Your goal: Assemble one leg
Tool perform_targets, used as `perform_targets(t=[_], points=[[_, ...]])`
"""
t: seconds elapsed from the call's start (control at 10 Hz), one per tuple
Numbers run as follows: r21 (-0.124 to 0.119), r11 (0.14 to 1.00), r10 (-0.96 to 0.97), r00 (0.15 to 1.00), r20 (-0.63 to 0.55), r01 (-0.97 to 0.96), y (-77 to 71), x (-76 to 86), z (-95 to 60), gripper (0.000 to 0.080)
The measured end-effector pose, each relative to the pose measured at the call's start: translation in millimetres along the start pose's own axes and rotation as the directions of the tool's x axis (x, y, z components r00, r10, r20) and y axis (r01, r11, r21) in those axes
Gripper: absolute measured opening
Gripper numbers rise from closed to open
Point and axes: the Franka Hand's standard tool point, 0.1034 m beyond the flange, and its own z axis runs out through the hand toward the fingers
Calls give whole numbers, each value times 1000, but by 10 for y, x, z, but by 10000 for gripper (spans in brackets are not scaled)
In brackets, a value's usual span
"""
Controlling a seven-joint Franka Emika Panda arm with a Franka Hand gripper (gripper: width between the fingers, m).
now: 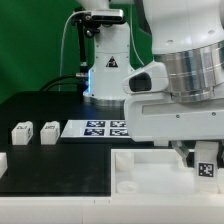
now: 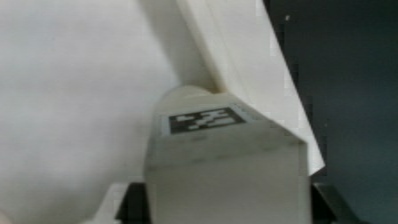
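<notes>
My gripper (image 1: pixel 204 160) is shut on a leg (image 1: pixel 206 166), a small white block with a black-and-white tag, at the exterior view's right. It holds the leg over the right corner of the large white tray-like piece (image 1: pixel 150 172). In the wrist view the leg (image 2: pixel 222 165) fills the space between my gripper's (image 2: pixel 222 216) dark fingers (image 2: pixel 128 208), tag facing the camera. Its far end lies against the tray-like piece's raised wall (image 2: pixel 231 50). Two more legs (image 1: pixel 20 133) (image 1: pixel 48 131) stand on the black table at the exterior view's left.
The marker board (image 1: pixel 100 128) lies flat behind the tray-like piece. A white part (image 1: pixel 3 160) shows at the exterior view's left edge. The arm's base (image 1: pixel 105 60) stands at the back before a green wall. Black table (image 2: pixel 347 80) shows beside the tray-like piece.
</notes>
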Motion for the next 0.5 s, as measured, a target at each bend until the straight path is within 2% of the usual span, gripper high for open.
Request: perform_targets(t=[0.2, 0.3, 0.4, 0.5], points=[[-1, 975, 221, 975, 3, -221, 4, 1, 2, 304], [3, 928, 371, 928, 9, -371, 10, 2, 5, 304], [7, 870, 493, 870, 16, -493, 15, 5, 6, 304], [14, 763, 645, 763, 36, -646, 14, -1, 7, 303]])
